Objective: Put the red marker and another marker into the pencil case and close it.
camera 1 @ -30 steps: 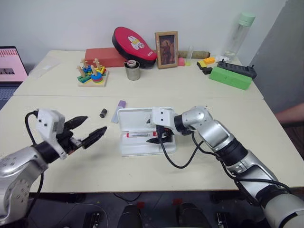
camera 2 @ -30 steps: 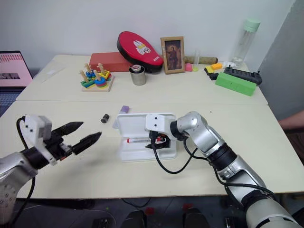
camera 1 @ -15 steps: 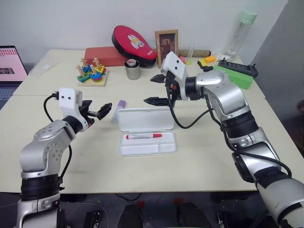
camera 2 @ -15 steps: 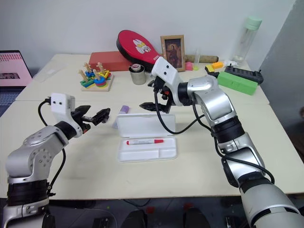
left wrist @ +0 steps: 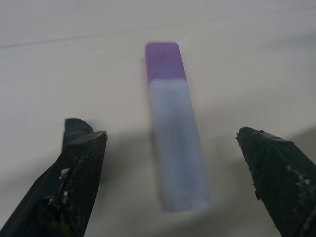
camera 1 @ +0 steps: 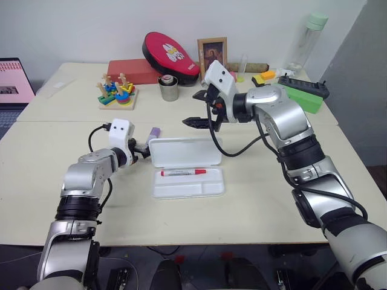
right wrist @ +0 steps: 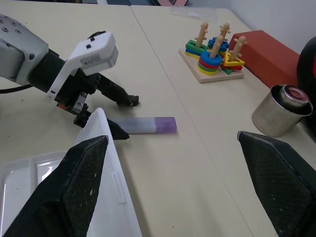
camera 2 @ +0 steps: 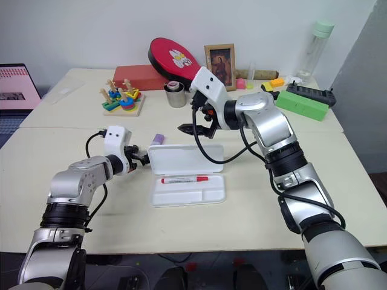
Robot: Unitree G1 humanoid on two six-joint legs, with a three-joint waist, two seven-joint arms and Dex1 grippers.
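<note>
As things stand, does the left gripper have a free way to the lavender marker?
Probably yes: the left gripper is open, its fingers either side of the lavender marker lying flat on the table, nothing between them.

Your left gripper (right wrist: 116, 116) has its fingers spread to either side of the lavender marker (left wrist: 175, 133), with bare table (camera 1: 36, 175) on its outer side and the raised lid of the pencil case (camera 1: 184, 151) standing just beside its inner finger. Above the open tray, where the red marker (camera 1: 182, 173) lies, the way is free, since your right gripper (camera 1: 198, 109) hangs open well above the lid. Behind the marker, the metal cup (camera 1: 169, 89) and the stacking toy (camera 1: 118, 92) stand well apart from it.
</note>
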